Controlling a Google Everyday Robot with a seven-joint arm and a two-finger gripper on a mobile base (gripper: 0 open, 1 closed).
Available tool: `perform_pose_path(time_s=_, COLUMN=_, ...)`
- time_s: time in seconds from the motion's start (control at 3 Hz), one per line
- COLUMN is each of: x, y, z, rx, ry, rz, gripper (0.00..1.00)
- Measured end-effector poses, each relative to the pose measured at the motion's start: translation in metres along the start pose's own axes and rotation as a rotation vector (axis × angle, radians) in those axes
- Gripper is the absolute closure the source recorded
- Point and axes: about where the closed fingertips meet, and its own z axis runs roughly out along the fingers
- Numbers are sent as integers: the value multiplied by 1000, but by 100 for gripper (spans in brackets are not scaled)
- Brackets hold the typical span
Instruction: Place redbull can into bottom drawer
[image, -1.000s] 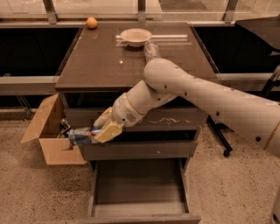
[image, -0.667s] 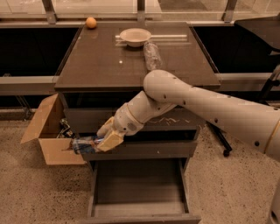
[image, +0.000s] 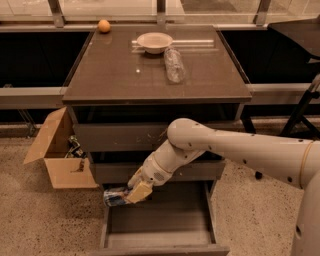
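My gripper (image: 131, 194) is shut on the redbull can (image: 115, 196), a slim blue and silver can held on its side. It hangs at the back left corner of the open bottom drawer (image: 159, 234), just above the drawer's left wall and below the middle drawer front. The bottom drawer is pulled out towards the camera and its wide box interior shows nothing inside. My arm (image: 235, 150) reaches in from the right.
On the cabinet top (image: 115, 75) lie a clear plastic bottle (image: 174, 64), a white bowl (image: 154, 41) and an orange (image: 104, 26). An open cardboard box (image: 60, 152) with clutter stands on the floor left of the cabinet. A dark chair leg (image: 300, 112) is at right.
My gripper has moved down and a little to the right with the can, from beside the middle drawer's left end to the back left of the open bottom drawer.
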Motion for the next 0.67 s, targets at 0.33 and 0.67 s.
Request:
perform_pose_path(time_s=0.33, x=3, y=-1, z=2, rx=7, ry=14, rz=3, gripper=100)
perform_pose_path(time_s=0.67, x=18, y=-7, z=12, rx=36, ry=72, rz=14, gripper=100)
